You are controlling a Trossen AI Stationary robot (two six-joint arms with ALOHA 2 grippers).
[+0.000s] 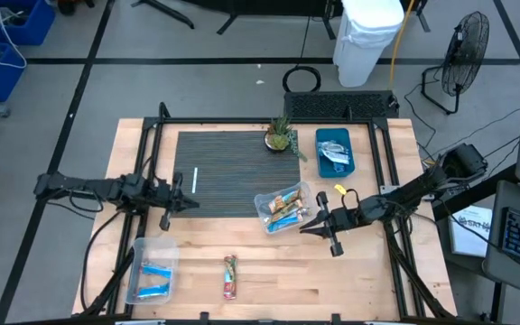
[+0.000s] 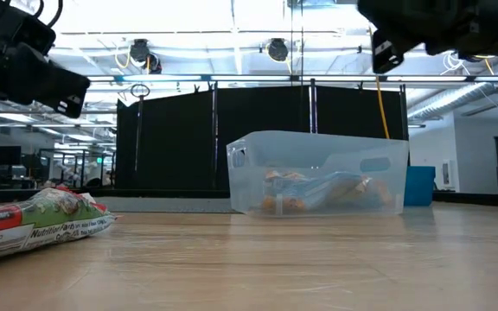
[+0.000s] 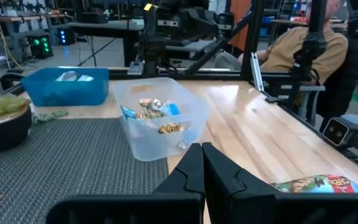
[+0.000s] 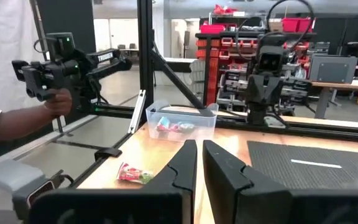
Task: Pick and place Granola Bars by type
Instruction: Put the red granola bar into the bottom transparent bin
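Note:
Granola bars lie in three containers. A clear middle bin [image 1: 283, 209] [image 3: 160, 124] holds mixed bars, a blue tray [image 1: 335, 151] holds silvery ones, and a clear bin [image 1: 152, 271] [image 4: 180, 123] near the table's near-left corner holds blue ones. One orange-red-green bar [image 1: 230, 276] [image 2: 41, 226] [image 4: 132, 174] lies flat on the wood. My left gripper [image 1: 190, 202] [image 3: 202, 160] hovers shut over the mat's left part. My right gripper [image 1: 309, 220] [image 4: 197, 155] hovers shut just right of the middle bin, pointing at it.
A dark ribbed mat [image 1: 233, 171] covers the table's far middle, with a white strip [image 1: 195, 179] on it and a small potted plant [image 1: 281, 135] at its far edge. A small yellow tag is on the right arm. A person's hand [image 4: 58, 102] holds a device beyond the table.

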